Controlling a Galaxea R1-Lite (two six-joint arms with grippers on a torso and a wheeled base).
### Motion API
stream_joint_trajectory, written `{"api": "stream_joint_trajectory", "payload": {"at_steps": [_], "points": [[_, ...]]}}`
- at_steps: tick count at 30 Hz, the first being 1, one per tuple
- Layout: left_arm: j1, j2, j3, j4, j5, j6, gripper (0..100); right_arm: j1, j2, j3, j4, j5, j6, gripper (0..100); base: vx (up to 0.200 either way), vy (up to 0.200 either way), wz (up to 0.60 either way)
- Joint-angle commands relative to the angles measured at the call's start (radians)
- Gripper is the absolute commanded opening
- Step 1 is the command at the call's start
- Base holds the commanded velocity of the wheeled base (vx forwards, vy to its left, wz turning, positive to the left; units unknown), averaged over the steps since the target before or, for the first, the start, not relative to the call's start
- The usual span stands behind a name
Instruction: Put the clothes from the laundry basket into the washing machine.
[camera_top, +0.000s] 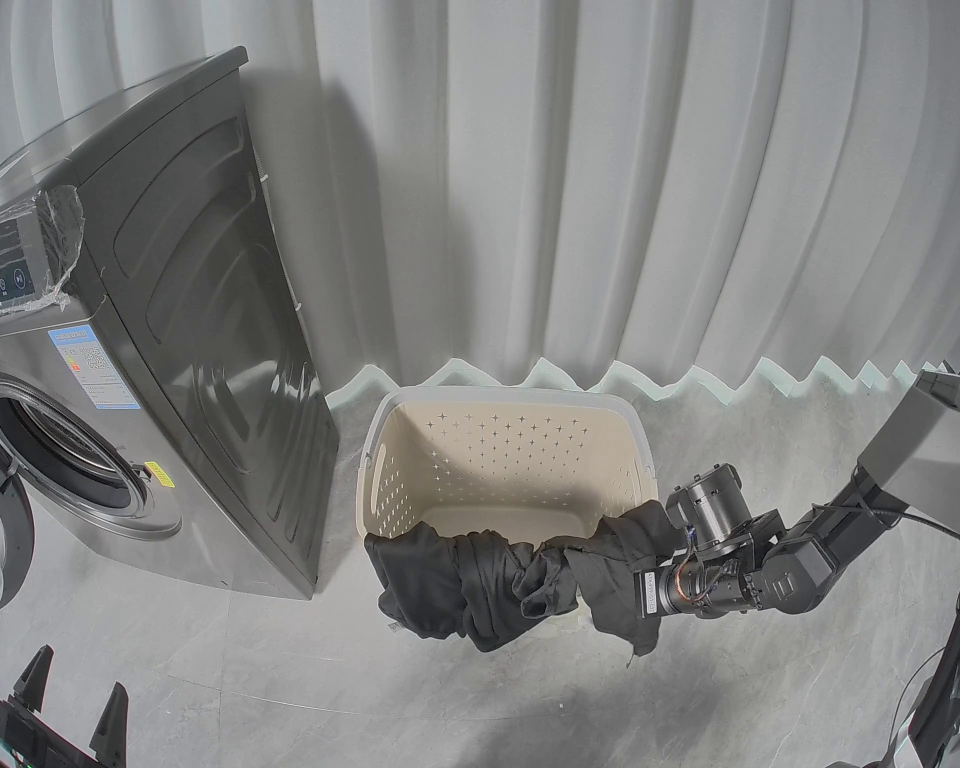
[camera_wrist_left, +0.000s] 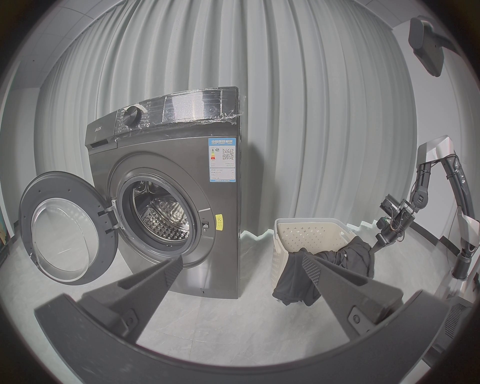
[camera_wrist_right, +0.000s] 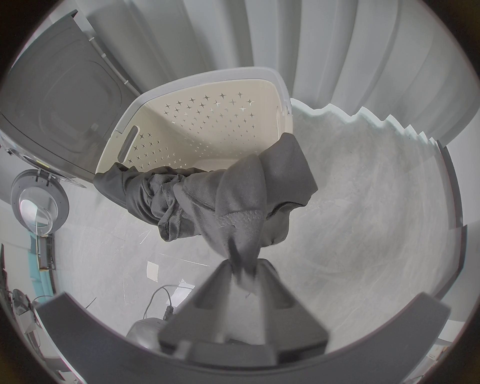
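Note:
A dark grey garment (camera_top: 500, 585) hangs over the near rim of the cream laundry basket (camera_top: 505, 455), part of it drooping outside. My right gripper (camera_wrist_right: 245, 267) is shut on one end of that garment (camera_wrist_right: 235, 200), at the basket's near right corner (camera_top: 645, 575). The grey washing machine (camera_top: 150, 350) stands to the left of the basket, its round door (camera_wrist_left: 65, 227) swung open and the drum (camera_wrist_left: 160, 215) bare. My left gripper (camera_wrist_left: 240, 270) is open and holds nothing, low at the near left (camera_top: 70, 695), facing the machine.
White curtains (camera_top: 600, 180) hang behind the basket and machine. Pale marble-like floor (camera_top: 300, 660) lies between me and the basket. The basket (camera_wrist_left: 307, 237) stands close against the machine's right side.

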Motion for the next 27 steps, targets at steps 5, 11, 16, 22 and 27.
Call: {"api": "stream_joint_trajectory", "payload": {"at_steps": [5,11,16,22,27], "points": [[0.000,-0.015,0.016,0.001,0.001,0.000,100,-0.005,0.033,-0.009,-0.062,-0.002,-0.012,100,0.000,0.000,0.00],[0.000,-0.015,0.016,-0.001,0.001,0.000,100,-0.025,0.113,-0.060,-0.076,-0.003,-0.010,100,0.000,0.000,0.00],[0.000,-0.015,0.016,0.001,0.001,-0.002,100,-0.028,0.163,-0.088,-0.077,-0.003,-0.006,100,0.000,0.000,0.00],[0.000,-0.015,0.016,0.001,0.001,-0.002,100,-0.030,0.166,-0.101,-0.125,-0.005,-0.010,0,0.000,0.000,0.00],[0.000,-0.015,0.016,0.001,0.001,-0.002,100,-0.028,0.165,-0.095,-0.148,-0.005,-0.012,0,0.000,0.000,0.00]]}}
